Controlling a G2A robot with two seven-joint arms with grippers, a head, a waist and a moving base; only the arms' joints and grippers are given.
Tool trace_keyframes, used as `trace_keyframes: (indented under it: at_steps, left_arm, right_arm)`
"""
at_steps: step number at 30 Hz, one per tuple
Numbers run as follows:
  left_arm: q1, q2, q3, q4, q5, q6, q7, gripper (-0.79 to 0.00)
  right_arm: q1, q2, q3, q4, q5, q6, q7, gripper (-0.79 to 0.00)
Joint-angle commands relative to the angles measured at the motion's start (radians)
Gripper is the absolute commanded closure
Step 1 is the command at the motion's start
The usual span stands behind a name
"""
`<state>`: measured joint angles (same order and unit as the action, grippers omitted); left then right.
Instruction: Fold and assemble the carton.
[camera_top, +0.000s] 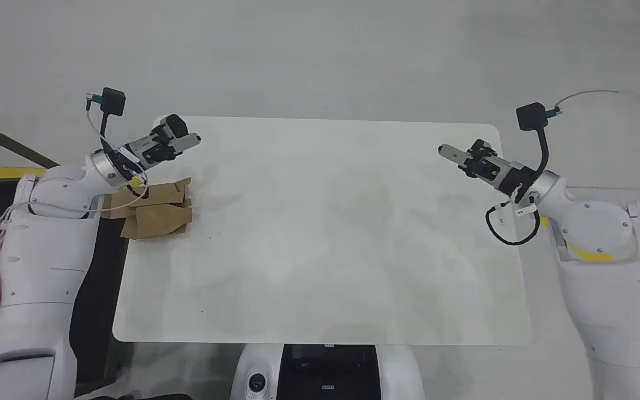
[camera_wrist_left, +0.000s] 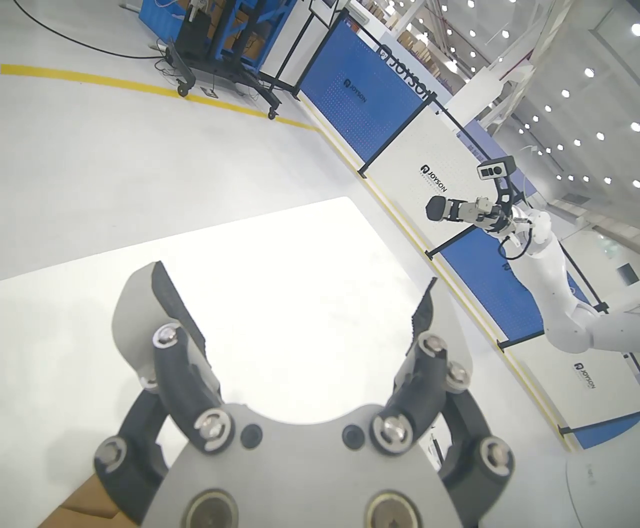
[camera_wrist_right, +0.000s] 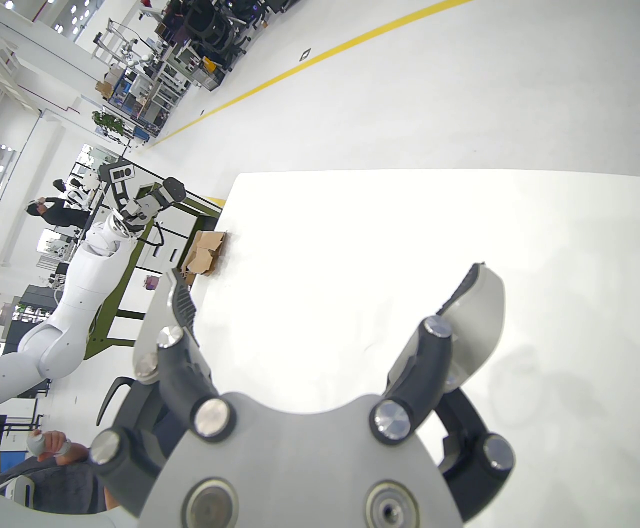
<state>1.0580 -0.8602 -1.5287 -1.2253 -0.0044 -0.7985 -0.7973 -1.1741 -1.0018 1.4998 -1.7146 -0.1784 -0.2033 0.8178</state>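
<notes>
Where the carton (camera_top: 157, 210) lies: on the table's (camera_top: 320, 250) left edge, flaps loose, unassembled.
Left gripper (camera_wrist_left: 294, 280): we hold it spread, empty, raised near the carton.
Right gripper (camera_wrist_right: 326, 270): spread, empty, above the table's far right.

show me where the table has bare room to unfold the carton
The white table is bare from the cardboard carton at its left edge across to the right edge. Crowded only at the far left corner, where the left pincer hangs by the carton; the right pincer hovers over the far right.
</notes>
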Motion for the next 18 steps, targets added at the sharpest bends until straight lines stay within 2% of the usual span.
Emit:
trace_keyframes:
  at_steps: [1, 10, 18]
  left_arm:
    - [0.014, 0.003, -0.014, 0.008, -0.025, 0.029, -0.002, -0.785]
    - [0.045, 0.047, -0.136, 0.098, -0.179, 0.052, -0.244, -0.785]
    - [0.084, 0.078, -0.183, 0.135, -0.151, 0.067, -0.292, -0.785]
  right_arm:
    - [0.0, 0.0, 0.0, 0.0, 0.0, 0.0, 0.0, -0.785]
    - [0.0, 0.0, 0.0, 0.0, 0.0, 0.0, 0.0, -0.785]
    - [0.0, 0.0, 0.0, 0.0, 0.0, 0.0, 0.0, -0.785]
